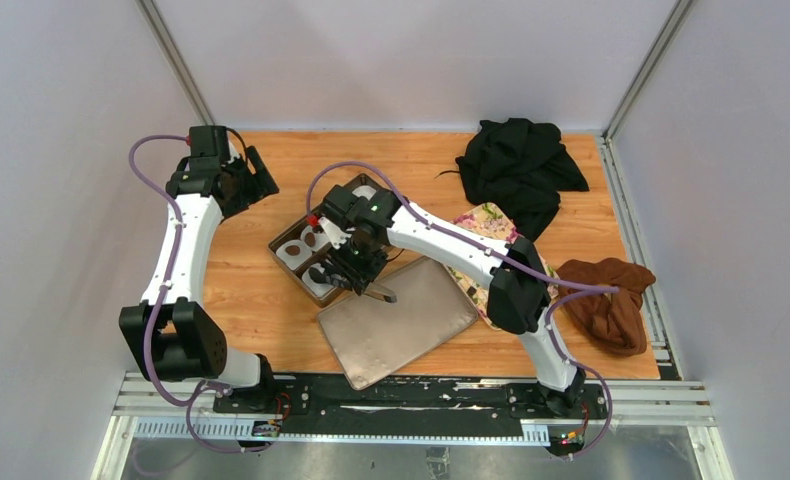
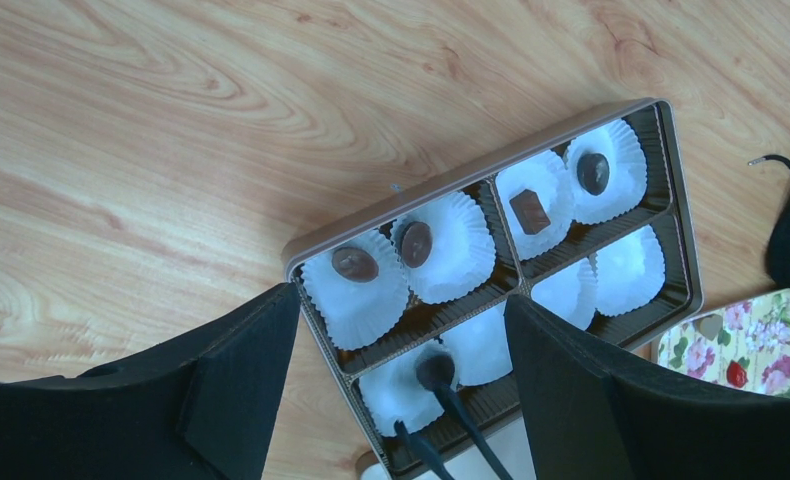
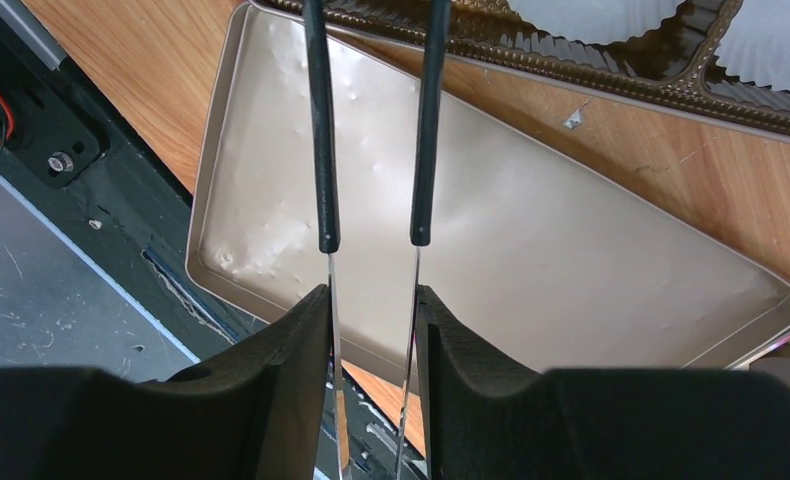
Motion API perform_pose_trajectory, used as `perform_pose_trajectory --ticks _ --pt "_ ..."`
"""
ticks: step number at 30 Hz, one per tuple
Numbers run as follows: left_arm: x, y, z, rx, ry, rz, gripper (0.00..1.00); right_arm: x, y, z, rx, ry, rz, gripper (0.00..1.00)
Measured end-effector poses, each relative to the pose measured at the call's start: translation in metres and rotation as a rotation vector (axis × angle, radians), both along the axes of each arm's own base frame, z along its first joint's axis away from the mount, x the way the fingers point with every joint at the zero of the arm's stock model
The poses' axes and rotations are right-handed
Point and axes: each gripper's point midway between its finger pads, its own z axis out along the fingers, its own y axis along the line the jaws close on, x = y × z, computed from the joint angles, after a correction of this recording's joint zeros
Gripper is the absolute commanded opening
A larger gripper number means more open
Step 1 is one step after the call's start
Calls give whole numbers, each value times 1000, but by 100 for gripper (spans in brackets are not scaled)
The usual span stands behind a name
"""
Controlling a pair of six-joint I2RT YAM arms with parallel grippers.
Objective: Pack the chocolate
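A brown box [image 1: 279,243] [image 2: 671,190] holds white paper cups. Several pieces of the chocolate sit in cups along the box's far row, such as one round piece [image 2: 355,263] and one square piece [image 2: 530,210]. Another dark piece [image 2: 435,369] lies in a near-row cup, against one black tip of the tongs [image 2: 471,425]. My right gripper [image 1: 356,262] [image 3: 373,295] is shut on the tongs [image 3: 321,150], whose two arms stand slightly apart. My left gripper [image 1: 256,180] [image 2: 401,300] hangs open over the table to the left of the box with nothing in it.
The gold lid [image 1: 396,320] [image 3: 531,240] lies upside down in front of the box. A flower-print tray [image 1: 486,225] [image 2: 746,345] sits to the right. A black cloth [image 1: 519,165] lies at the back right and a rust-brown cloth [image 1: 611,300] at the right edge.
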Motion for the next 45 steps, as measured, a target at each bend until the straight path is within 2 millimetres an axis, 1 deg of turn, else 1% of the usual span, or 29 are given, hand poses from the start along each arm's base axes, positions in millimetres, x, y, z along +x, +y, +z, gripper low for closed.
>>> perform_pose_trajectory --ticks 4,8,10,11,12,13,14,16,17,18,19,21,22,23,24,26,29,31,35,41,43,45 --pt "0 0 0 0 0 0 80 1 -1 0 -3 -5 -2 32" --pt "0 0 0 0 0 0 80 8 -4 1 -16 -35 -18 26" --pt "0 0 0 0 0 0 80 13 -8 10 -9 -63 -35 22" --pt "0 0 0 0 0 0 80 19 -14 19 1 -88 -52 21" --pt "0 0 0 0 0 0 80 22 -16 23 7 -97 -61 20" --pt "0 0 0 0 0 0 80 29 -28 37 25 -127 -94 19" --pt "0 0 0 -1 0 1 80 34 -37 45 34 -143 -119 18" --pt "0 0 0 -1 0 1 80 50 -69 65 50 -187 -209 18" --pt "0 0 0 0 0 1 80 59 -92 74 53 -212 -273 18" --pt "0 0 0 0 0 2 80 66 -112 78 50 -228 -330 20" --pt "0 0 0 0 -1 3 80 73 -145 80 40 -244 -418 22" --pt "0 1 0 -2 -2 6 80 77 -189 72 -3 -245 -536 26" --pt "1 1 0 -3 -2 8 80 74 -213 62 -41 -229 -595 29" --pt "1 1 0 -4 -2 9 80 69 -232 51 -81 -206 -642 32" --pt "1 1 0 -6 -3 10 80 61 -246 38 -119 -176 -672 33" --pt "1 0 0 -8 -3 8 80 45 -262 18 -181 -117 -704 36" --pt "1 -1 0 -15 -3 8 80 28 -266 0 -217 -43 -714 36" --pt "2 -2 0 -21 -2 7 80 24 -263 -1 -207 -17 -724 36" --pt "2 -3 -1 -27 1 6 80 28 -255 -2 -170 -1 -758 37" --pt "2 -3 -1 -27 0 7 80 33 -247 -12 -167 27 -803 39" --pt "2 -3 -1 -27 0 7 80 35 -246 -16 -174 36 -810 38" --pt "2 -3 -1 -27 0 6 80 37 -245 -19 -178 41 -816 36"
